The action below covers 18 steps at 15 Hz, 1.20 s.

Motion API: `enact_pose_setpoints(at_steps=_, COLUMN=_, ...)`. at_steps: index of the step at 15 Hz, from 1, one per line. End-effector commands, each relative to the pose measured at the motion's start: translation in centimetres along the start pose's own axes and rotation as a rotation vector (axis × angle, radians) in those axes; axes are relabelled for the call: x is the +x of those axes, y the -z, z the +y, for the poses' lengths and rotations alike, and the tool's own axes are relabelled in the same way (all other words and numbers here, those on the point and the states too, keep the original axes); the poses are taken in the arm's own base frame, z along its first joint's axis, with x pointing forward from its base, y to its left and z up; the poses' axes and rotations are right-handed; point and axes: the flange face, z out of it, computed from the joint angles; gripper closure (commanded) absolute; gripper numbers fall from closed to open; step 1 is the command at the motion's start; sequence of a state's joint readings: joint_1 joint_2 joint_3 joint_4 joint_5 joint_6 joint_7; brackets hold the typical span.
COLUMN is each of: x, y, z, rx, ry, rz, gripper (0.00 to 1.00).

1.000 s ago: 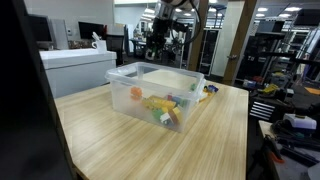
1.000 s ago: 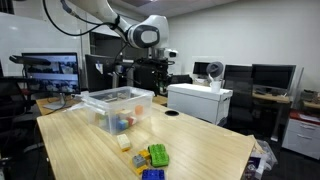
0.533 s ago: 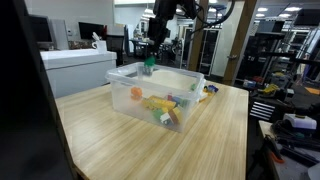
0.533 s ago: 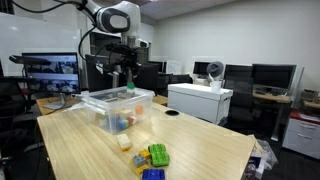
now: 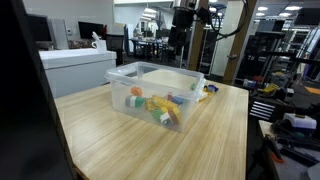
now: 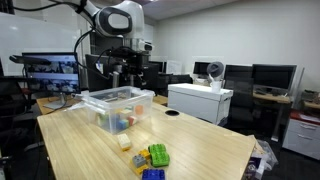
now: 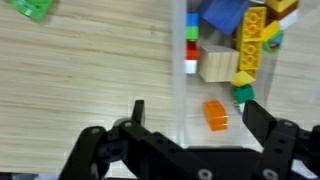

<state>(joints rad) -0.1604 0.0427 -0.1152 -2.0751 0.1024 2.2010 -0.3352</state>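
Several toy blocks lie heaped in the clear bin on the desk: an orange brick, a cream block, a yellow brick and a blue block all show in the wrist view. High above the bin hangs the arm, and the jaws are spread as wide as they go, holding nothing. From the wrist camera they sit right over the bin's wall, with the pile on the right and bare desk on the left.

So this reads as the empty-handed beat over the bin, between a drop-off and a fresh pick. More pieces wait outside it. A green block lies on the desk to the left of the wall, and in an exterior view a small cluster sits well apart from the bin, near the desk's near edge.

My call for the next move: swing clear of that wall, line up over one loose piece, and come down with the jaws open so they straddle it before closing.
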Motion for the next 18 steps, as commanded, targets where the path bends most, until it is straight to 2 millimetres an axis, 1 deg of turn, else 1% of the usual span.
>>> enact_pose_setpoints(at_steps=1, x=-2.1, y=-1.9, z=8.2, rx=-0.118, ry=-0.134, rz=-0.025, gripper=0.00)
enact_pose_setpoints(at_steps=3, x=-3.8, y=-3.3, z=12.0, rx=-0.165, ry=-0.209, rz=-0.058, gripper=0.00)
enact_pose_setpoints(at_steps=4, x=-4.7, y=-4.2, z=13.5, rx=-0.183, ry=-0.240, rz=-0.085, gripper=0.00)
enact_pose_setpoints(at_steps=6, x=-6.4, y=-6.2, z=15.8, rx=-0.214, ry=-0.292, rz=-0.130, gripper=0.00)
enact_pose_setpoints(at_steps=8, x=-7.4, y=-7.8, z=17.2, rx=-0.238, ry=-0.323, rz=-0.173, gripper=0.00)
enact_pose_setpoints(at_steps=12, x=-8.4, y=-11.5, z=18.6, rx=-0.272, ry=-0.347, rz=-0.239, gripper=0.00)
enact_pose_setpoints(at_steps=14, x=-8.4, y=-13.2, z=18.9, rx=-0.278, ry=-0.352, rz=-0.260, gripper=0.00)
enact_pose_setpoints(at_steps=15, x=-8.2, y=-14.3, z=19.0, rx=-0.278, ry=-0.343, rz=-0.272, gripper=0.00)
enact_pose_setpoints(at_steps=17, x=-7.1, y=-15.5, z=18.6, rx=-0.271, ry=-0.281, rz=-0.294, gripper=0.00)
enact_pose_setpoints(at_steps=18, x=-6.5, y=-15.8, z=18.5, rx=-0.272, ry=-0.253, rz=-0.306, gripper=0.00)
